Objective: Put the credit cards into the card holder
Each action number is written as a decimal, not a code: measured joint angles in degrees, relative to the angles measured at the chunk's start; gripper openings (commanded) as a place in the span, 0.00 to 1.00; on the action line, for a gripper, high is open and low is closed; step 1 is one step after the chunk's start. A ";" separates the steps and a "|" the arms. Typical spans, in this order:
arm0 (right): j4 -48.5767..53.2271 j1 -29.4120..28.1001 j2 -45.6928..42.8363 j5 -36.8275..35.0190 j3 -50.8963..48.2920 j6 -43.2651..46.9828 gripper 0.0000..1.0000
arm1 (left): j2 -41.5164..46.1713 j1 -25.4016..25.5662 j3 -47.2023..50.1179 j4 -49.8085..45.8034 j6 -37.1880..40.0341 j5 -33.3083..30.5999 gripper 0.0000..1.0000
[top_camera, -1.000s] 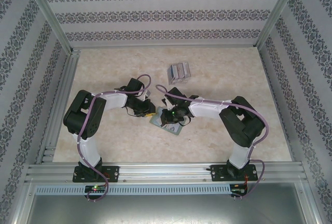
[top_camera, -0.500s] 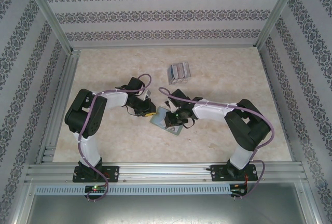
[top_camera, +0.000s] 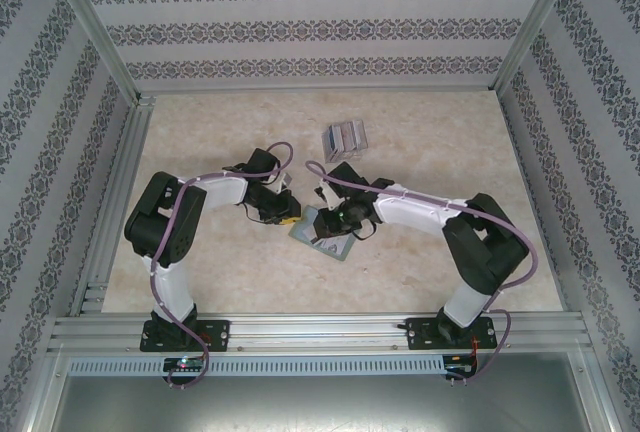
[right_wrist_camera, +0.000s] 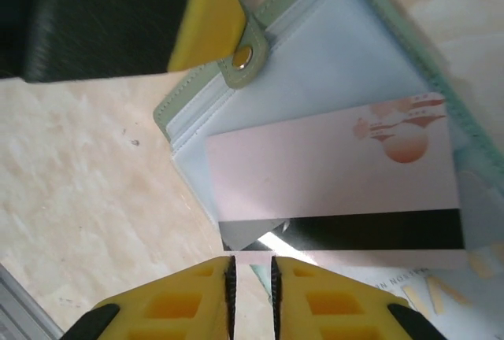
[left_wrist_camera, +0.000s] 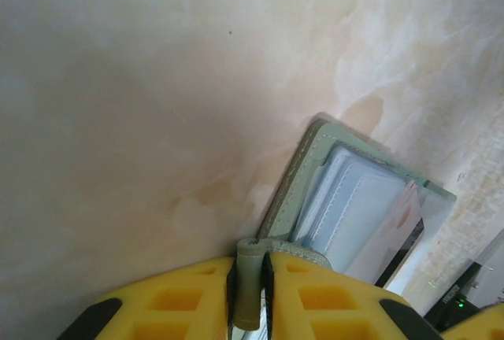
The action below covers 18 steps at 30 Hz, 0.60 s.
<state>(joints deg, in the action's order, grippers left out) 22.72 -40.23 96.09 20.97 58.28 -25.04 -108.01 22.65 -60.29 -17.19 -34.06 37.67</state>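
Over the last sec the R arm has shifted: in the top view its wrist sits a little higher over the card holder and its elbow has swung out to the right. The L arm and the holder haven't budged. I read that as the R side working one card across the open holder, so the first insert is underway, not finished.

L gripper is clamped on the holder's green clasp tab, pinning it to the table.

R gripper: fingers stand only a thin slit apart, w/ the pink card's near edge right at the tips. Can't tell if they're pinching it or have let go.

The holder lies open and flat between the two grippers, long axis diagonal in the top view, far-left to near-right. The pink card lies on its pale blue inner panel, long axis crosswise to the R fingers, black mag stripe up and nearest the gripper, orange logo at the far right corner. Can't tell if the far edge is under a sleeve.

The rest of the credit cards sit bundled further back on the table, well apart, so most of the job remains.
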 measured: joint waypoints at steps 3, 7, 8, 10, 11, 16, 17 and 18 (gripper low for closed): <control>0.20 0.28 -1.40 -0.07 -0.20 -0.22 0.34 | 0.72 0.74 -0.02 0.02 0.79 -1.88 0.23; -0.92 0.26 -2.47 -0.74 -3.37 -3.34 0.38 | 1.92 1.70 -0.02 0.02 1.29 -4.20 0.24; -1.75 0.22 -2.86 -1.03 -4.66 -4.72 0.38 | 2.32 1.88 -0.02 0.02 1.31 -4.61 0.24; -2.75 -0.33 -3.45 -2.60 -7.08 -8.09 0.38 | 3.37 2.47 -0.07 0.02 1.33 -5.42 0.24; -3.06 -0.70 -3.50 -3.54 -7.63 -9.35 0.38 | 3.72 2.73 -0.13 0.02 1.33 -5.62 0.24; -6.05 -3.69 -3.82 -8.85 -8.92 -13.94 0.35 | 5.29 3.23 -0.61 -0.28 1.25 -7.61 0.25; -5.75 -4.13 -3.93 -10.40 -8.74 -14.10 0.36 | 5.70 3.23 -0.70 -0.55 1.25 -8.31 0.27; -5.03 -4.57 -3.93 -12.24 -8.44 -14.14 0.37 | 6.36 3.23 -0.83 -0.98 1.25 -9.33 0.28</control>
<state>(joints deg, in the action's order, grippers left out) 17.69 -44.80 92.16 8.73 49.84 -39.18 -101.65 25.89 -61.12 -18.17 -32.82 28.34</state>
